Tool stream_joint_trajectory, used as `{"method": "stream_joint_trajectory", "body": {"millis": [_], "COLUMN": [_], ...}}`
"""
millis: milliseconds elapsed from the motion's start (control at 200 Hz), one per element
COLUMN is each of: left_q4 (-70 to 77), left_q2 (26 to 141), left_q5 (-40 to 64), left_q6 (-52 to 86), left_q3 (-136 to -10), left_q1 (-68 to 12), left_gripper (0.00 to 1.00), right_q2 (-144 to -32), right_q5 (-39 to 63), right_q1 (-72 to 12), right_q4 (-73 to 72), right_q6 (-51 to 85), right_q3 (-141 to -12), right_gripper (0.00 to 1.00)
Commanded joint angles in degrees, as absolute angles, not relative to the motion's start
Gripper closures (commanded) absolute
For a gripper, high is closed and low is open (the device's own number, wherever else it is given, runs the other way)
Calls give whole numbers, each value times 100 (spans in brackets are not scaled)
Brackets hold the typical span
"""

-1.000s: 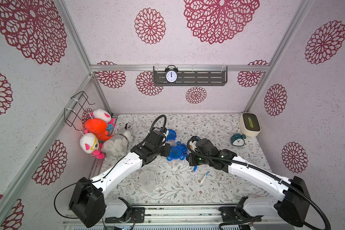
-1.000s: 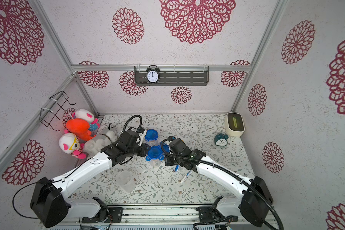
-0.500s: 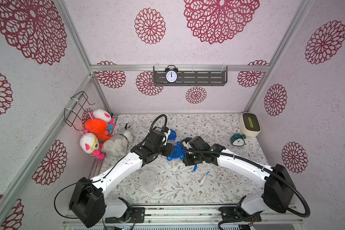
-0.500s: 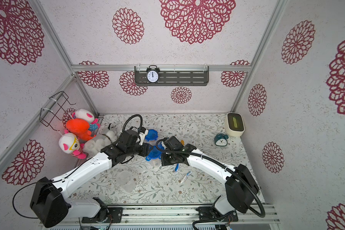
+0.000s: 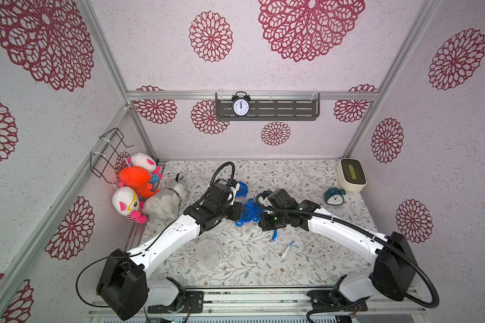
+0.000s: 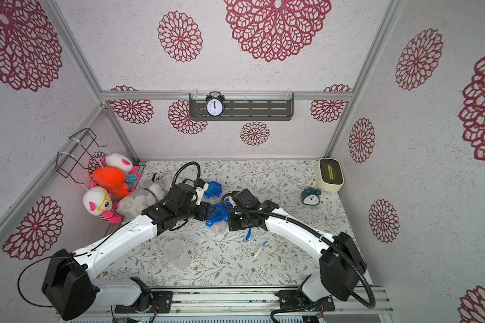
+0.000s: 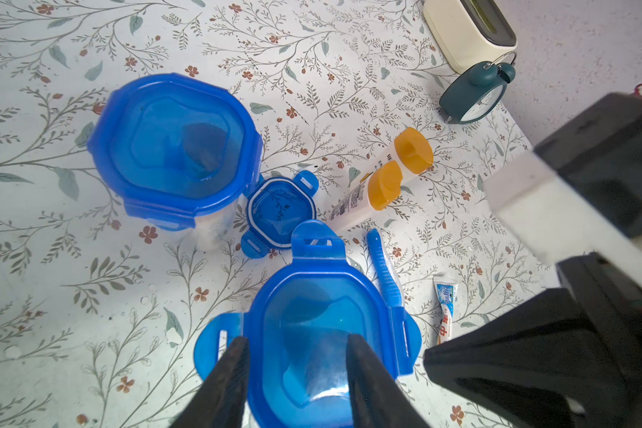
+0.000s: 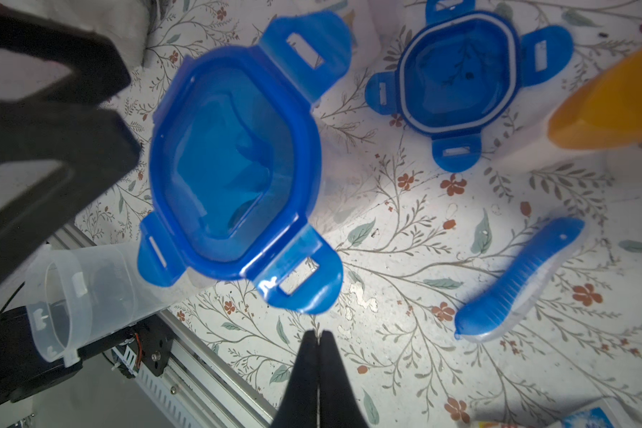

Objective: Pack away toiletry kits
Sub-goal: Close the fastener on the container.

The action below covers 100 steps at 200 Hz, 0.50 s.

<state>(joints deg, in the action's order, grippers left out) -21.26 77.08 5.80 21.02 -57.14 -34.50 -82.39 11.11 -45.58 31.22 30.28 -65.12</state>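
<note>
Lidded cup [image 7: 312, 296] sits under the spread left gripper [image 7: 296, 339], beside the closed right gripper [image 8: 317, 335].

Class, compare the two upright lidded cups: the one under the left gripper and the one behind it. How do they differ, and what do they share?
On the near cup the lid tabs stick out unlatched; on the far cup they are folded down against its wall. The left gripper hovers over the near cup, jaws apart; the far cup stands free. Both are upright clear cups with blue lids.
</note>
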Motion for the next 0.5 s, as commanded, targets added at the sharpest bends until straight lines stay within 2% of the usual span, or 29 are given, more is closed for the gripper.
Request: {"method": "stream_joint_trajectory", "body": {"millis": [0,85,205,300,385,495], "left_q4": [-1974,-1975,-1961,-1888,-1886,-1886], "left_q2": [7517,7482,7424,7341,7271,7227], "left_q5": [651,580,524,514,492,466], "left_q6": [2004,2080,2333,2390,2387,2381], "left_q3": [-5614,-5566,-5448,-5362,-5335,-5309], "left_q1": [-3387,-3329,-3156,-3064,-3041,-3033], "left_gripper": [52,52,52,52,52,51], "right_q2": [-7647,-7596,-7883,-8205,-8482,-8698], "right_q5": [896,788,485,216,81,119], "right_q1": [-4518,-4518,-4474,-4456,-4431,-4301], "right_q4": [3358,3479,3793,3913,4047,4078], "right_q6": [2529,2108,1938,1993,2013,1982], "right_q3": [-6679,-6850,-7191,-7438,-7675,-7798], "right_gripper": [75,61,59,64,74,79]}}
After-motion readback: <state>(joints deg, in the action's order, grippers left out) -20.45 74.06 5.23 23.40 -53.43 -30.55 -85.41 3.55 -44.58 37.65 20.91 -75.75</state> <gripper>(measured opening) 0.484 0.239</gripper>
